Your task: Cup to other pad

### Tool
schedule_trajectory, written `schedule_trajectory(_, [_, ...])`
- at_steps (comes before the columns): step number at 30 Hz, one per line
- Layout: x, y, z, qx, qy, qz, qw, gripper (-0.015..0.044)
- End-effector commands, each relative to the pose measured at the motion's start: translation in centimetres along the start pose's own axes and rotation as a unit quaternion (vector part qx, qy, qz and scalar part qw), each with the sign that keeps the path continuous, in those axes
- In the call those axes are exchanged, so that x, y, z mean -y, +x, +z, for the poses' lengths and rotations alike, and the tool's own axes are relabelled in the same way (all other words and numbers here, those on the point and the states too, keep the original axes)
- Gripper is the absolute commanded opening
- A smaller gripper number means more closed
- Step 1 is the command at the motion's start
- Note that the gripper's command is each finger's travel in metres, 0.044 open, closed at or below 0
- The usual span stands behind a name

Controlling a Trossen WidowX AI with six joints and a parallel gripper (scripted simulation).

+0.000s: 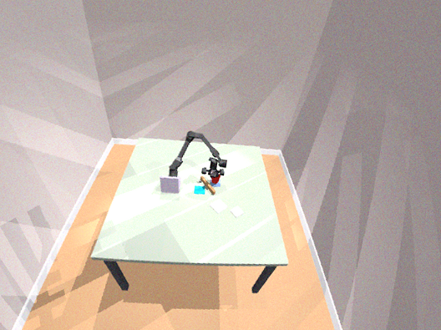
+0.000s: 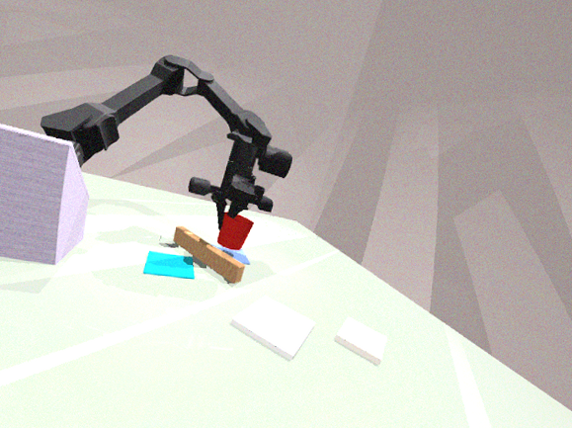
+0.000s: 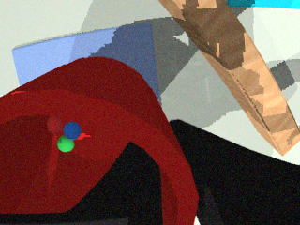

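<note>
The red cup (image 1: 215, 179) (image 2: 234, 232) (image 3: 108, 75) is tilted, with its base just above or at the blue pad (image 1: 218, 185) (image 2: 241, 256) (image 3: 47, 53); a small gap seems to show in the exterior view. My gripper (image 1: 214, 175) (image 2: 226, 220) (image 3: 160, 132) is shut on the cup's wall, one finger inside and one outside. In the wrist view a red marble (image 3: 54, 125), a blue marble (image 3: 72, 130) and a green marble (image 3: 66, 143) lie inside the cup. The cyan pad (image 1: 199, 190) (image 2: 169, 265) (image 3: 277, 3) is bare.
A wooden bar (image 1: 208, 185) (image 2: 208, 255) (image 3: 262, 94) lies between the two pads. A lilac block (image 1: 170, 184) (image 2: 16, 195) stands near the arm's base. A larger white slab (image 1: 218, 205) (image 2: 273, 327) and a smaller one (image 1: 236, 212) (image 2: 361, 339) lie on the table's nearer part.
</note>
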State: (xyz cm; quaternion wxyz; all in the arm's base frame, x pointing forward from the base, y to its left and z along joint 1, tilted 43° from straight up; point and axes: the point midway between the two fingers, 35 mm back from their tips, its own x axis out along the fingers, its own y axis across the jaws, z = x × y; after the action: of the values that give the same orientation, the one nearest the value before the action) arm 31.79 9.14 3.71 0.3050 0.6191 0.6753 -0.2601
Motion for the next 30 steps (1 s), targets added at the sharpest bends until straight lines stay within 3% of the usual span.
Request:
schedule_trajectory(1, [-0.1, -1.7, 0.0, 0.002, -0.003, 0.005, 1.0, 0.0])
schedule_trajectory(7, [0.1, -3.8, 0.0, 0.001, -0.002, 0.005, 1.0, 0.0])
schedule_trajectory(30, [0.2, -3.6, 0.2, 0.0, 0.001, 0.005, 1.0, 0.0])
